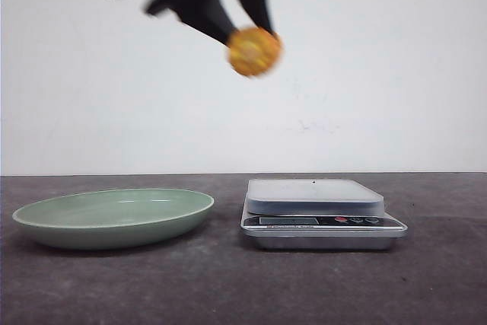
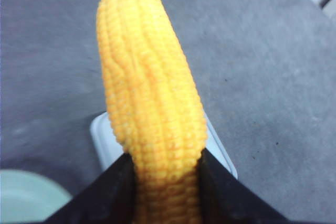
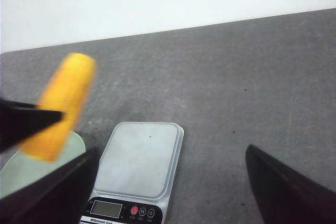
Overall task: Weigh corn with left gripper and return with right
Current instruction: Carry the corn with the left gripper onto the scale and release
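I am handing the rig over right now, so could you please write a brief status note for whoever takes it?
Left hand: shut on the corn, held high in the air between the green plate and the scale.
Right hand: open, empty, high in front of the scale and to its right.
Done: corn picked up.
Left: set it on the bare scale, weigh it, then return it with the right hand.

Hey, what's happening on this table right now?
The left tool is holding a piece of corn clamped between its fingers, high in the air and roughly over the near edge of the kitchen scale. The scale's platform is bare, and the green plate beside it is empty. The right tool hangs open high in front of the scale and to its right, holding nothing.
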Robot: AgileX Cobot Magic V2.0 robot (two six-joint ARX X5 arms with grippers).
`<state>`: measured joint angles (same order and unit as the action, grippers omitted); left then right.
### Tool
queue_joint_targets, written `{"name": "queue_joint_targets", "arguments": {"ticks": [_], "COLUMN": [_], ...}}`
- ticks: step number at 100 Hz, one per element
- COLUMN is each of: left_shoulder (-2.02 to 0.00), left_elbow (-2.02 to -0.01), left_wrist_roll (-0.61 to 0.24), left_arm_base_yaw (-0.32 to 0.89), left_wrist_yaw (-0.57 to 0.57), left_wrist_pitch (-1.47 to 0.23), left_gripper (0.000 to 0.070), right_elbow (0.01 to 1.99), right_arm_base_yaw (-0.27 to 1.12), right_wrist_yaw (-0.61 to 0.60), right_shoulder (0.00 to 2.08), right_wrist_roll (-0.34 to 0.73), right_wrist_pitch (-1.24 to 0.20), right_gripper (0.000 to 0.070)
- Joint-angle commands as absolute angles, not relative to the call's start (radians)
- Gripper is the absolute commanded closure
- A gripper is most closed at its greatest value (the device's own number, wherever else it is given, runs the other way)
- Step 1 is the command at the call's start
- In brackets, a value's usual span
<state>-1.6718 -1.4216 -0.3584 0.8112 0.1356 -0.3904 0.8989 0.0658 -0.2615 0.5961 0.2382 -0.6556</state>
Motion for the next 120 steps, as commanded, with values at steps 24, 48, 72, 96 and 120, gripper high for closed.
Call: {"name": "queue_joint_targets", "arguments": {"ticks": [24, 48, 72, 96, 120], "left_shoulder": [-1.956, -2.028, -2.03, -1.935, -1.604], "left_elbow": [-1.606, -1.606, -1.608, -1.661, -1.696], "left_wrist_roll": [-0.387, -0.414, -0.412, -0.353, -0.23], "left_arm_base_yaw": [0.841, 0.842, 0.849, 0.849, 0.799], "left_wrist_yaw": [0.134, 0.101, 0.093, 0.112, 0.236], "left_wrist_pitch": [-0.45, -0.47, -0.46, -0.532, -0.537], "left_gripper": [0.0688, 0.0689, 0.0379, 0.0105, 0.0117], "right_elbow": [0.915, 0.915, 0.915, 0.915, 0.915], "right_arm_base_yaw": [0.07, 0.07, 0.07, 0.07, 0.096], "right_wrist_yaw": [-0.262, -0.262, -0.262, -0.262, -0.262], "right_shoulder": [0.599, 0.599, 0.599, 0.599, 0.6], "right_wrist_roll": [0.223, 0.221, 0.219, 0.216, 0.216], "right_wrist_pitch": [-0.652, -0.654, -0.659, -0.659, -0.658], "right_gripper": [0.0135, 0.0134, 0.0133, 0.0132, 0.0132]}}
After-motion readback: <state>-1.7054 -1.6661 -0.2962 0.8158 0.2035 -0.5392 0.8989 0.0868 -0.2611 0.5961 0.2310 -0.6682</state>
